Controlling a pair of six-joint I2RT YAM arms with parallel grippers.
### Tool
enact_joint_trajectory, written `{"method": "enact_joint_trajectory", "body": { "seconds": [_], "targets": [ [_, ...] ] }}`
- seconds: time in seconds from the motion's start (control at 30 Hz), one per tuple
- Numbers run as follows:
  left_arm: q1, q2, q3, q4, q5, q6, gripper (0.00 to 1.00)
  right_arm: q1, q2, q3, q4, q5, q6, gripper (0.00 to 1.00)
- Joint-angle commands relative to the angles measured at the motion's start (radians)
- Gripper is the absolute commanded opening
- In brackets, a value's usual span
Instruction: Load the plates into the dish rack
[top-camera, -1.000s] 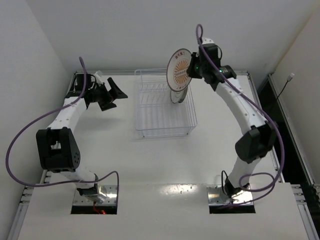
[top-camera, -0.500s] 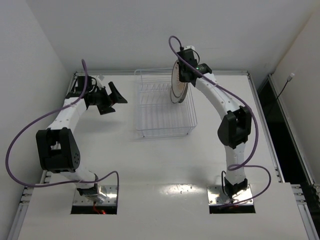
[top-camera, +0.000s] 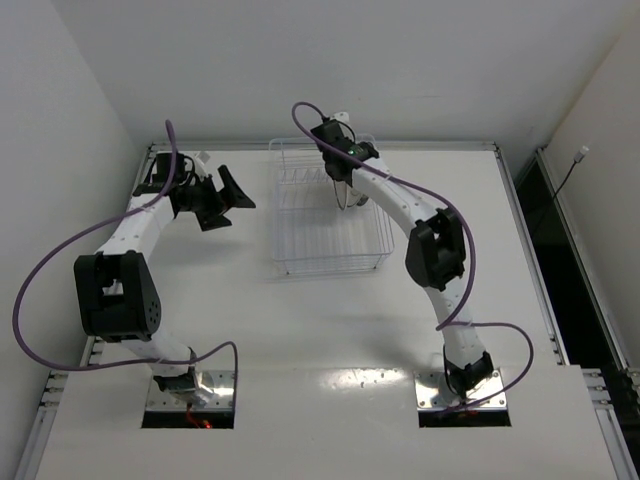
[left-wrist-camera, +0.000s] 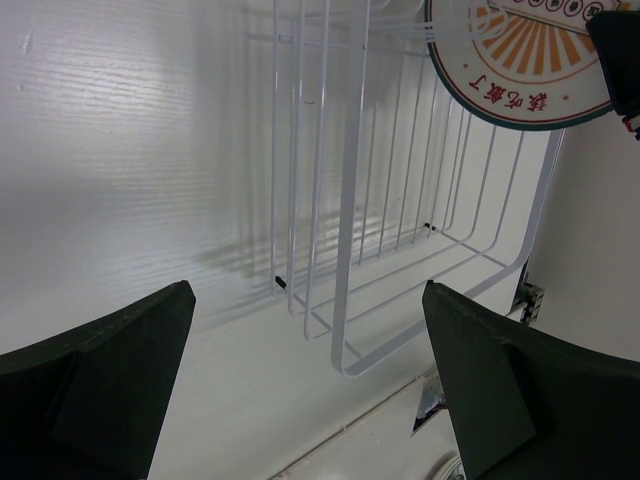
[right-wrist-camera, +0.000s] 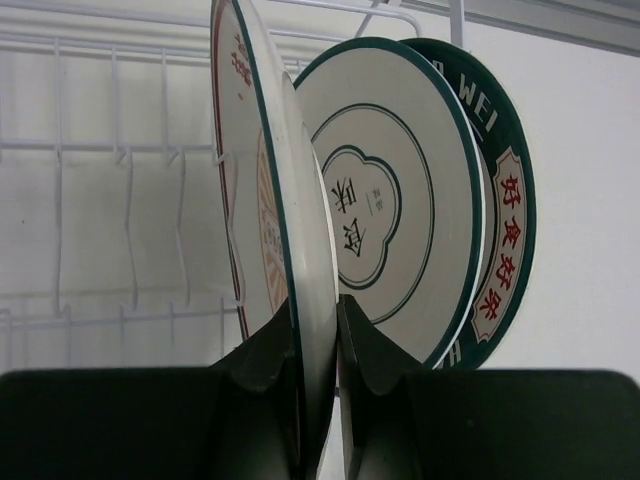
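Note:
My right gripper (right-wrist-camera: 318, 312) is shut on the rim of the orange sunburst plate (right-wrist-camera: 280, 200), held upright and edge-on over the back of the dish rack (right-wrist-camera: 120, 150). Just behind it stand the plate with the small grey centre motif (right-wrist-camera: 395, 200) and the dark teal rimmed plate (right-wrist-camera: 508, 230). In the top view the right gripper (top-camera: 338, 168) is above the rack (top-camera: 330, 268). My left gripper (top-camera: 225, 193) is open and empty, left of the rack. In the left wrist view the left gripper (left-wrist-camera: 310, 400) faces the rack (left-wrist-camera: 345, 230) and the orange plate (left-wrist-camera: 520, 60).
The right arm (top-camera: 420, 235) arches over the rack's right side with its purple cable (top-camera: 300, 115) looping above. The white back wall runs close behind the rack. The table's left edge lies near the left arm (top-camera: 135, 225).
The right arm has swung left and forward, carrying the orange plate from above the rack's right rear down to beside the two standing plates. The left arm has not moved.

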Motion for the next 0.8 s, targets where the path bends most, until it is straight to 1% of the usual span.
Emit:
{"method": "enact_joint_trajectory", "body": {
  "seconds": [0.0,0.07,0.1,0.17,0.2,0.3,0.33,0.37,0.4,0.43,0.47,0.57,0.63,0.67,0.7,0.73,0.77],
  "targets": [
    [0.010,0.008,0.038,0.004,0.022,0.013,0.98,-0.009,-0.017,0.058,-0.050,-0.018,0.030,0.10],
    [0.010,0.008,0.038,0.004,0.022,0.013,0.98,-0.018,-0.046,0.041,-0.051,-0.053,0.043,0.23],
    [0.010,0.008,0.038,0.004,0.022,0.013,0.98,-0.027,-0.086,0.023,-0.051,-0.076,0.054,0.39],
    [0.010,0.008,0.038,0.004,0.022,0.013,0.98,-0.028,-0.124,0.022,-0.079,-0.104,0.074,0.53],
    [0.010,0.017,0.049,0.004,0.022,0.013,0.98,-0.038,-0.144,0.022,-0.096,-0.125,0.074,0.65],
    [0.010,0.037,0.058,0.004,0.022,0.013,0.98,-0.049,-0.248,-0.011,-0.158,-0.168,0.085,0.84],
    [0.010,0.037,0.067,0.004,0.022,0.013,0.98,-0.049,-0.279,-0.034,-0.181,-0.191,0.085,0.95],
    [0.010,0.037,0.067,0.004,0.022,0.013,0.98,-0.058,-0.340,-0.045,-0.192,-0.266,0.085,0.97],
    [0.010,0.048,0.067,0.030,0.036,0.013,0.98,-0.072,-0.368,-0.045,-0.210,-0.300,0.085,1.00],
    [0.010,0.048,0.067,0.045,0.063,0.013,0.98,-0.081,-0.391,-0.054,-0.234,-0.337,0.085,1.00],
    [0.010,0.057,0.048,0.062,0.083,0.013,0.98,-0.090,-0.414,-0.054,-0.283,-0.414,0.085,1.00],
    [0.010,0.057,0.022,0.152,0.174,-0.008,0.98,-0.118,-0.523,-0.111,-0.343,-0.518,0.062,1.00],
    [0.010,0.057,0.012,0.202,0.212,-0.018,0.98,-0.129,-0.665,-0.244,-0.333,-0.547,0.053,1.00],
    [0.010,0.057,0.012,0.211,0.225,-0.018,0.98,-0.144,-0.725,-0.305,-0.277,-0.590,0.040,1.00],
    [0.010,0.048,0.012,0.211,0.237,-0.018,0.98,-0.165,-0.784,-0.414,-0.252,-0.590,0.040,1.00],
    [0.010,0.039,0.024,0.211,0.237,-0.004,0.98,-0.176,-0.887,-0.456,-0.230,-0.579,0.040,1.00],
    [0.010,0.017,0.024,0.211,0.237,0.007,0.98,-0.176,-0.931,-0.487,-0.219,-0.549,0.049,1.00]
  ]
}}
